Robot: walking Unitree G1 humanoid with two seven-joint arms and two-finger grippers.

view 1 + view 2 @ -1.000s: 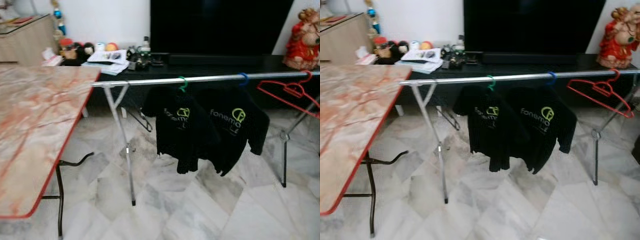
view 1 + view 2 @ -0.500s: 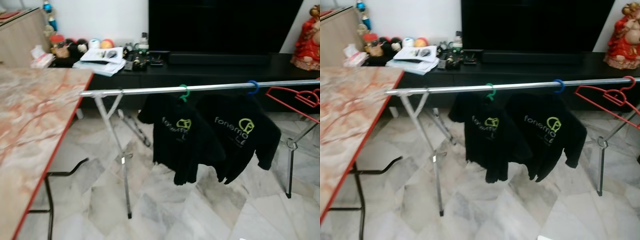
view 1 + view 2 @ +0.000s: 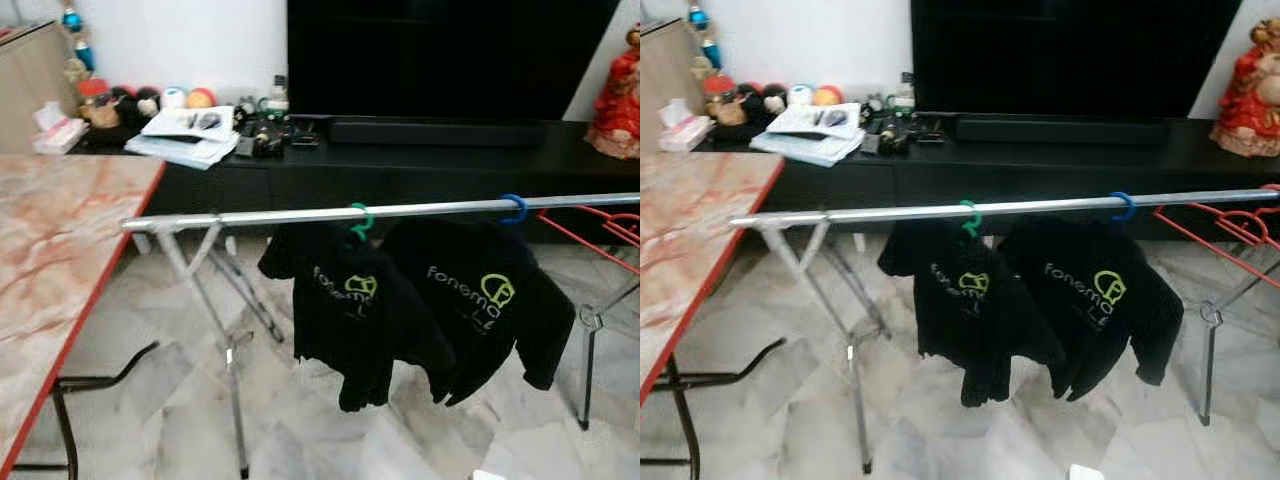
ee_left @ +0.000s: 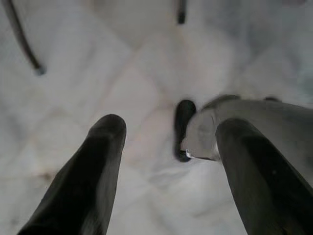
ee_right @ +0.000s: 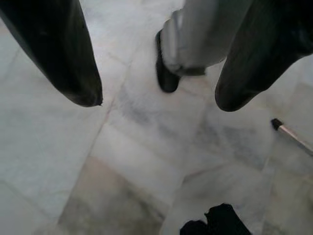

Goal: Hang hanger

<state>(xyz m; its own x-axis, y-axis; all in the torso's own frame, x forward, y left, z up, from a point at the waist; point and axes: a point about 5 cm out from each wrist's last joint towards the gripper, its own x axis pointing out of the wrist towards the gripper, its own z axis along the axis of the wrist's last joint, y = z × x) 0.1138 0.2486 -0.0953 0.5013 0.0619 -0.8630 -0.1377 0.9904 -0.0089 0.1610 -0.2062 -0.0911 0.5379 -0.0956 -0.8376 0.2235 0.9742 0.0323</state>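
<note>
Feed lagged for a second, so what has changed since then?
The camera and both grippers shifted, as the whole scene slid. The two black shirts and the red hanger hang on the rail as before. Both grippers, left and right, hang open over the floor, holding nothing.

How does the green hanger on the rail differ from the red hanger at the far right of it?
The green hanger carries a black shirt, so little more than its hook shows; the red hanger is bare, its frame open to view. The green hanger hangs near the middle of the metal rail, the red hanger at its right end, partly cut off by the picture's edge. Both hook over the same rail.
</note>
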